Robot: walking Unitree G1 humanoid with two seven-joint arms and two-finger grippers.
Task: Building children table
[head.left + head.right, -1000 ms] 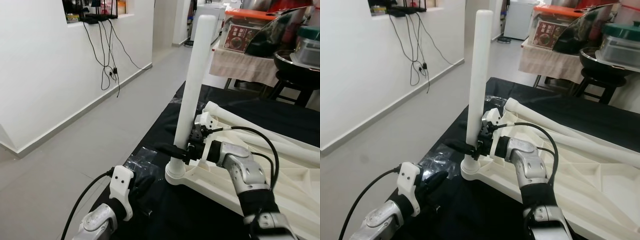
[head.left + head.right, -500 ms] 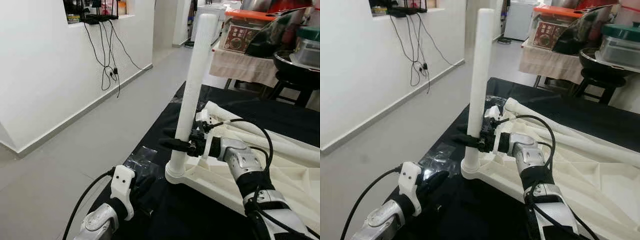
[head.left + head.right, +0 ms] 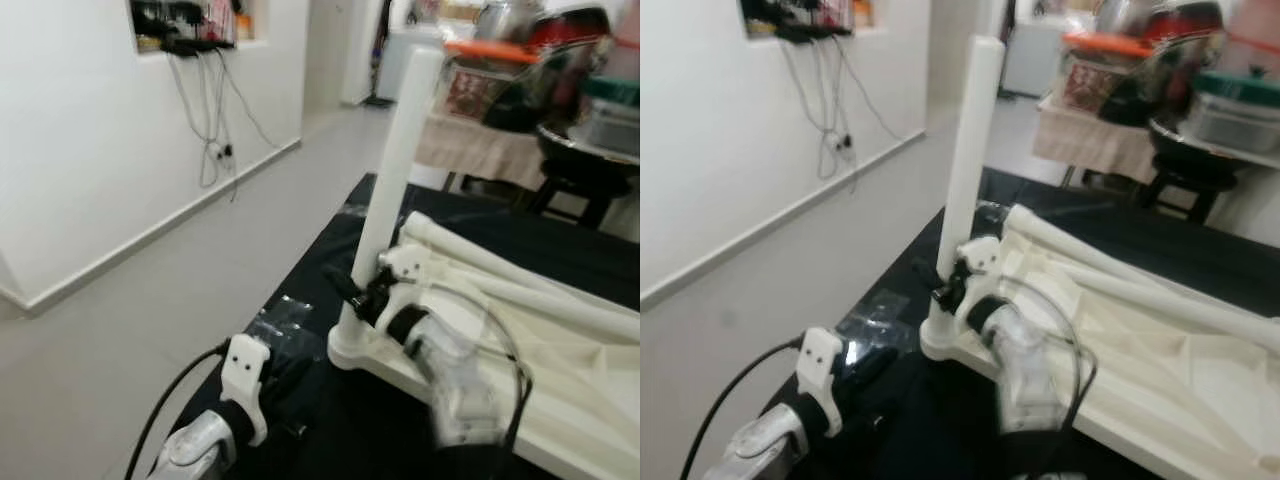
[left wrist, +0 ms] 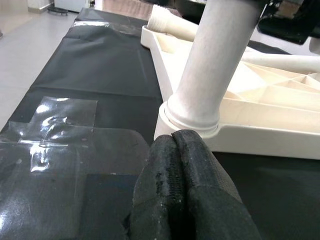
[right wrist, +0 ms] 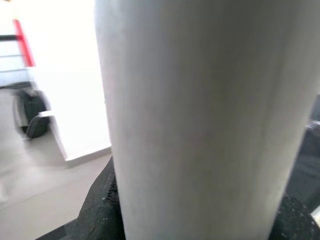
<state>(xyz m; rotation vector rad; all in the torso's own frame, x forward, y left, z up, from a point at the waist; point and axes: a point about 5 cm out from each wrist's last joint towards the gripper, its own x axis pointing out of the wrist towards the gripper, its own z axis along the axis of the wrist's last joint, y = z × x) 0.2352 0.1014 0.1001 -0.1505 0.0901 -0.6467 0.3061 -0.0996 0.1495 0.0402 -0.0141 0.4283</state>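
Lower on the upright white leg (image 3: 395,170) than before, my right claw (image 3: 362,292) clasps it at frame centre; my left claw (image 4: 182,190), clenched, is just short of the socket (image 4: 192,125)

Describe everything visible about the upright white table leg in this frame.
The upright white table leg is a smooth, matte, plastic-looking round post, standing nearly vertical with a slight lean. Its foot sits in a round collar at the corner of the upturned white tabletop, which lies on a black sheet. The right gripper is at its lower part, black fingers on either side of it. The left gripper, fingers together, rests just before the collar, apart from the post.
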